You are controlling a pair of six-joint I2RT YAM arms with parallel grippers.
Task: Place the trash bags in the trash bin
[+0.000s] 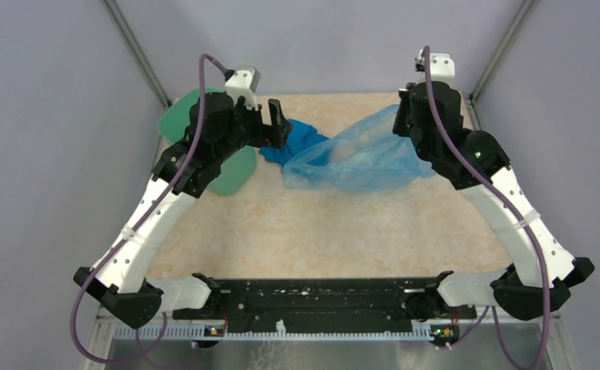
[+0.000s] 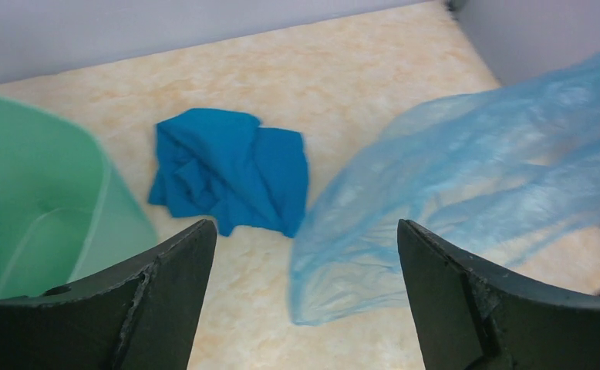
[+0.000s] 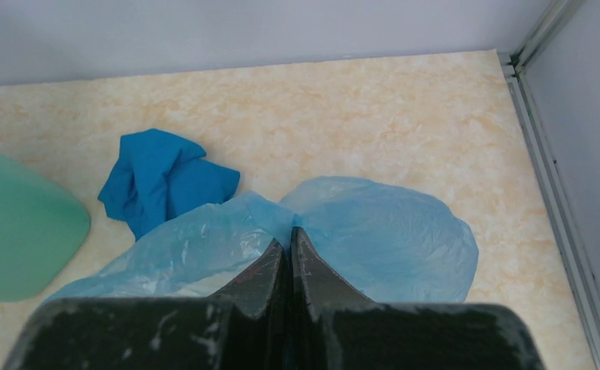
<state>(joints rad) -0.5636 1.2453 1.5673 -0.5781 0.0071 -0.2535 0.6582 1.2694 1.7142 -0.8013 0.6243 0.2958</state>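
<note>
While the right gripper [image 3: 289, 240] has its two fingers pressed together on a gathered fold of the light-blue trash bag [image 3: 389, 239], the left gripper [image 2: 305, 231] is spread wide with nothing between its fingers. The translucent, crinkly film billows out on both sides of the pinch in the right wrist view. From above, the trash bag [image 1: 358, 158] stretches from the right gripper leftward across the far middle of the marbled beige table [image 1: 320, 231]. Whether its lower edge touches the tabletop cannot be told. All of it lies outside the trash bin [image 1: 231, 176].

That mint-green bin sits at the far left of the table, partly hidden under the left arm. The left wrist view shows its smooth wall and part of its inside [image 2: 35, 177] just left of the open fingers.

A dark-blue crumpled bundle [image 1: 293, 142] lies on the table between the bin and the bag. It sits near the bin and apart from it [image 2: 231, 169], just beyond the left gripper's tips. In the top view the bag's left edge overlaps its right side.
</note>
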